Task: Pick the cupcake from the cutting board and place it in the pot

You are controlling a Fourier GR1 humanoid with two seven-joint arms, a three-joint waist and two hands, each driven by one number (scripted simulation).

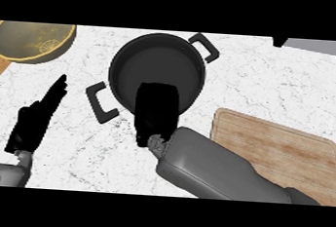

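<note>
As the right hand (159, 110) hovered over the pot (139, 60), its grip unreadable and cupcake unseen, releasing low above the centre seemed safest.

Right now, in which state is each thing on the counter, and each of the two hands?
Pot: upright, lidless, visible inside bare.
Cutting board: flat, nothing on its visible part.
Cupcake: not visible.
Right hand: over the pot's near rim; grasp hidden.
Left hand: open, fingers straight, at the view's left.
Bowl: upright, far left.
</note>
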